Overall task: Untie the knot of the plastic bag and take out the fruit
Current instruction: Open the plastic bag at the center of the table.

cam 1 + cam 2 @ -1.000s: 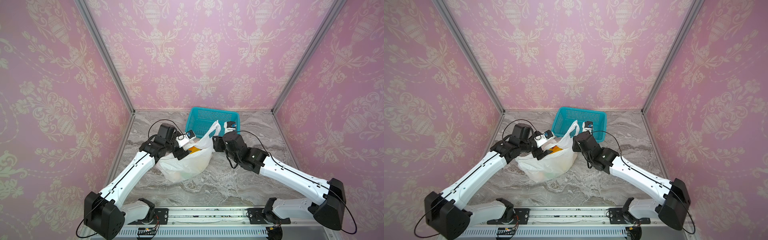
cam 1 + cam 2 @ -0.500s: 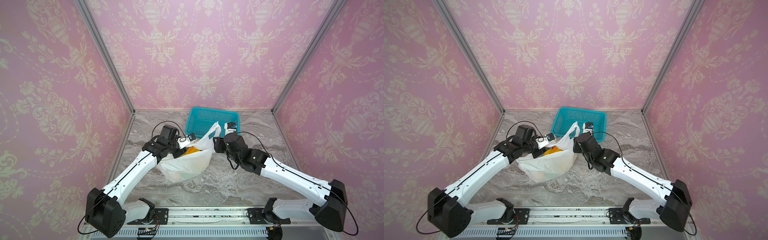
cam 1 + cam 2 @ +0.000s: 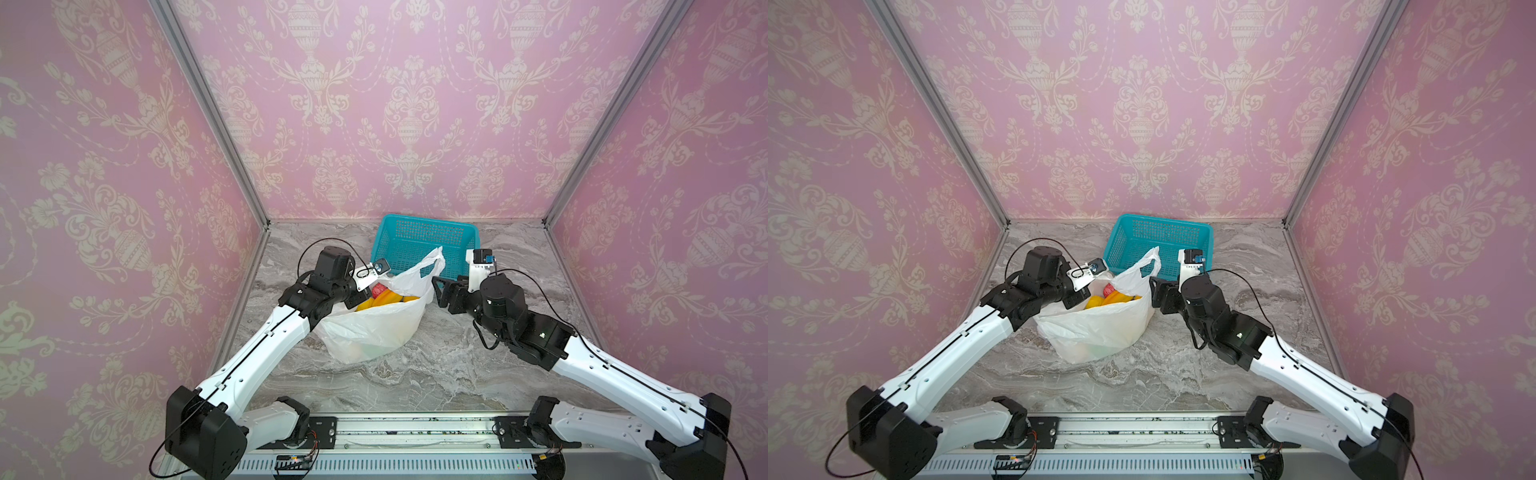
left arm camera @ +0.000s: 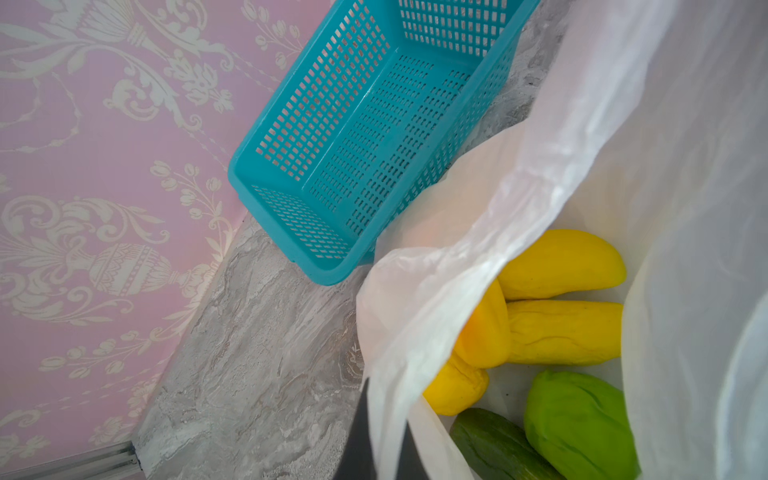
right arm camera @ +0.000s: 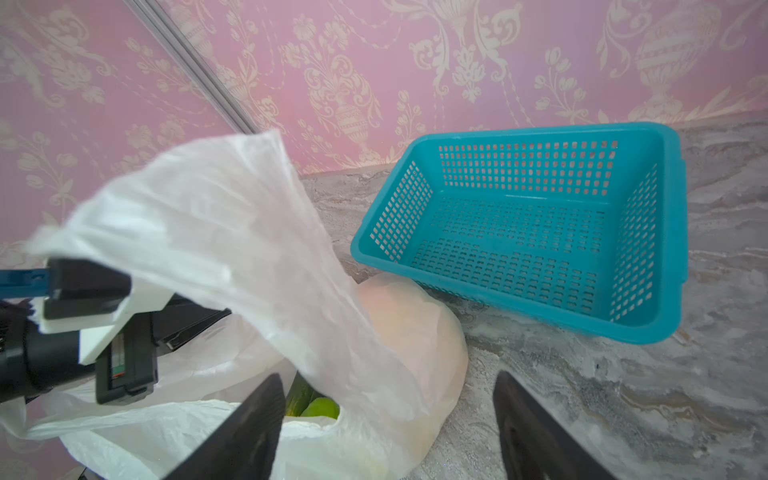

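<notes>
Gaping on the desk [image 3: 436, 374] just before the teal basket [image 3: 428, 219], the plastic bag [image 3: 374, 332] shows no knot, so untying looks done. The fruit [image 3: 384, 300] lies inside it, none yet out. The left jaws pinch the bag's rim; the right jaws stand wide beside its raised handle [image 3: 430, 266], holding nothing.

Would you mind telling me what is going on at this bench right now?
Two robot arms are working on a white plastic bag of toy fruit. Its mouth is already open, no knot in sight. The left end effector is shut on the bag's edge, with yellow and green fruit showing inside. The right end effector is open beside the raised handle loop, holding nothing. The teal basket behind is empty.
</notes>
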Tool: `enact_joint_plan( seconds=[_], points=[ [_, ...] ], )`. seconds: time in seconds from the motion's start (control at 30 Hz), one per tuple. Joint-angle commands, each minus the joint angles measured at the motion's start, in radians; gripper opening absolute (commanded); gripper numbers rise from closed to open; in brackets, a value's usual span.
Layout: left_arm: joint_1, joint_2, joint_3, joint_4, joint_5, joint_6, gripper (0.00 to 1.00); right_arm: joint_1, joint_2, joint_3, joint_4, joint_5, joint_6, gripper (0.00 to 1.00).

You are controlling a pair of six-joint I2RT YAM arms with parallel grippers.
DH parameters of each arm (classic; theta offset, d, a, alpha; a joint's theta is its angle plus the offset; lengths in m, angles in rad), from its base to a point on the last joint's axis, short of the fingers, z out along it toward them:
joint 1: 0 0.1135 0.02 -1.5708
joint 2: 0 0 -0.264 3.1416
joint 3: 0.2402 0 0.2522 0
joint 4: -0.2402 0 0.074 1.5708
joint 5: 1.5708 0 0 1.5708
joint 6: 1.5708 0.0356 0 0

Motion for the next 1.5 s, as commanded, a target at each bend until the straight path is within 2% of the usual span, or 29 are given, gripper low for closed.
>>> enact_joint_plan(
  seconds=[0.0, 0.07, 0.17, 0.23, 0.3, 0.4, 0.5, 0.57, 0.67, 0.77, 0.87, 1.23, 1.3, 1.33, 1.47],
  points=[
    [-0.006, -0.002, 0.018, 0.032, -0.054, -0.029, 0.0, -0.004, -0.074, -0.05, 0.062, -0.03, -0.157, 0.81],
    [-0.006, 0.0, 0.02, 0.035, -0.062, -0.032, 0.0, -0.004, -0.121, -0.078, 0.078, -0.073, -0.207, 0.8],
    [-0.006, 0.003, 0.022, 0.035, -0.062, -0.033, 0.0, 0.005, -0.178, -0.103, 0.108, -0.291, -0.281, 0.79],
    [-0.006, 0.005, 0.023, 0.034, -0.06, -0.035, 0.0, 0.053, -0.188, -0.116, 0.162, -0.41, -0.324, 0.79],
    [-0.006, 0.006, 0.026, 0.032, -0.06, -0.036, 0.0, 0.161, -0.156, -0.093, 0.172, -0.394, -0.372, 0.79],
    [-0.006, 0.004, 0.024, 0.031, -0.057, -0.035, 0.0, 0.283, -0.027, 0.007, 0.118, -0.308, -0.439, 0.76],
    [-0.006, 0.0, 0.024, 0.027, -0.049, -0.038, 0.0, 0.324, 0.141, 0.098, 0.086, -0.246, -0.484, 0.76],
    [-0.006, -0.001, 0.024, 0.027, -0.044, -0.04, 0.0, 0.325, 0.226, 0.138, 0.08, -0.215, -0.51, 0.76],
    [-0.006, -0.001, 0.023, 0.028, -0.045, -0.041, 0.0, 0.312, 0.339, 0.164, 0.107, -0.168, -0.568, 0.84],
    [-0.006, -0.002, 0.025, 0.026, -0.043, -0.043, 0.0, 0.264, 0.421, 0.213, 0.074, -0.227, -0.559, 0.87],
    [-0.006, -0.005, 0.024, 0.026, -0.043, -0.043, 0.0, 0.21, 0.465, 0.226, 0.094, -0.286, -0.533, 0.91],
    [-0.006, -0.006, 0.026, 0.023, -0.031, -0.046, 0.0, 0.164, 0.591, 0.297, 0.065, -0.257, -0.585, 0.94],
    [-0.006, -0.008, 0.026, 0.024, -0.032, -0.046, 0.0, 0.164, 0.606, 0.31, 0.045, -0.259, -0.596, 0.9],
    [-0.006, -0.008, 0.027, 0.026, -0.035, -0.048, 0.0, 0.164, 0.61, 0.313, 0.035, -0.261, -0.605, 0.83],
    [-0.004, -0.005, 0.038, 0.035, -0.048, -0.071, 0.0, 0.164, 0.597, 0.285, 0.028, -0.263, -0.647, 0.5]
  ],
)
